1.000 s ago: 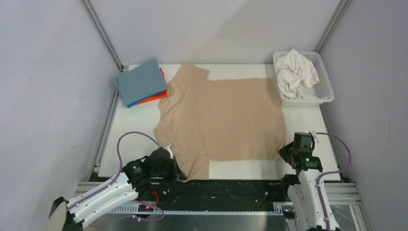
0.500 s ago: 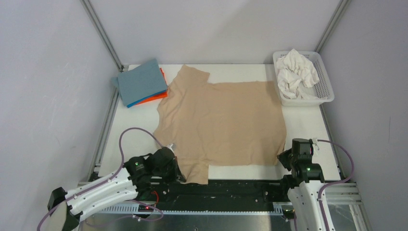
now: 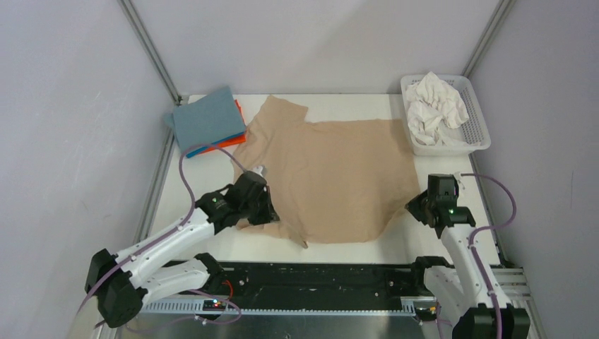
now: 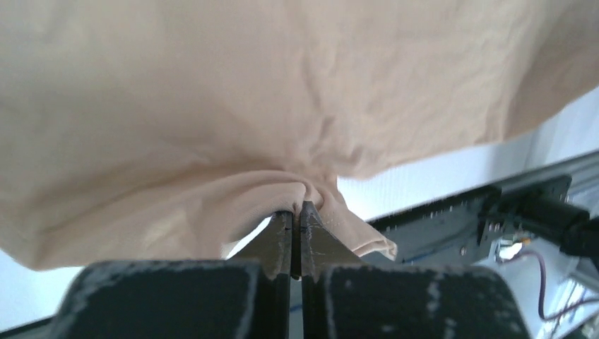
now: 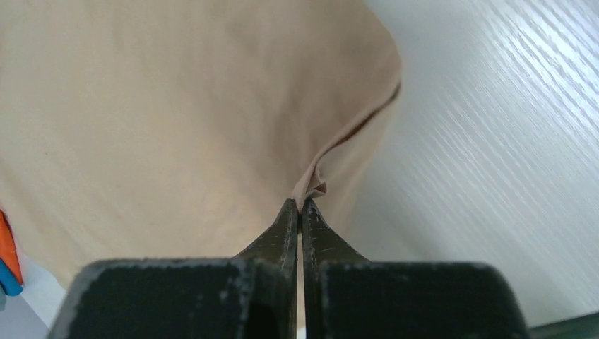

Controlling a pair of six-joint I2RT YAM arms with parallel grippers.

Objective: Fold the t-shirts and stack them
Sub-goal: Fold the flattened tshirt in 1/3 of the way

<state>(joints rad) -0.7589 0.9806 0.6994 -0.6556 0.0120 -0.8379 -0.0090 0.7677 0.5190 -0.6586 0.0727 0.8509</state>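
The tan-beige t-shirt (image 3: 332,169) lies spread on the white table, its near edge lifted and folding over. My left gripper (image 3: 269,215) is shut on the shirt's near left sleeve part, seen pinched in the left wrist view (image 4: 298,206). My right gripper (image 3: 414,210) is shut on the shirt's near right hem corner, seen in the right wrist view (image 5: 302,205). A folded grey-blue t-shirt (image 3: 207,119) tops a stack with orange (image 3: 227,143) and bright blue layers at the back left. A crumpled white t-shirt (image 3: 436,106) sits in the basket.
The white slotted basket (image 3: 479,131) stands at the back right. A black rail (image 3: 332,279) runs along the table's near edge. Grey walls close in on both sides. Purple cables loop from both arms.
Both grippers have moved away from the near edge toward the back, carrying the tan shirt's near edge up and over. The left gripper travelled farthest.
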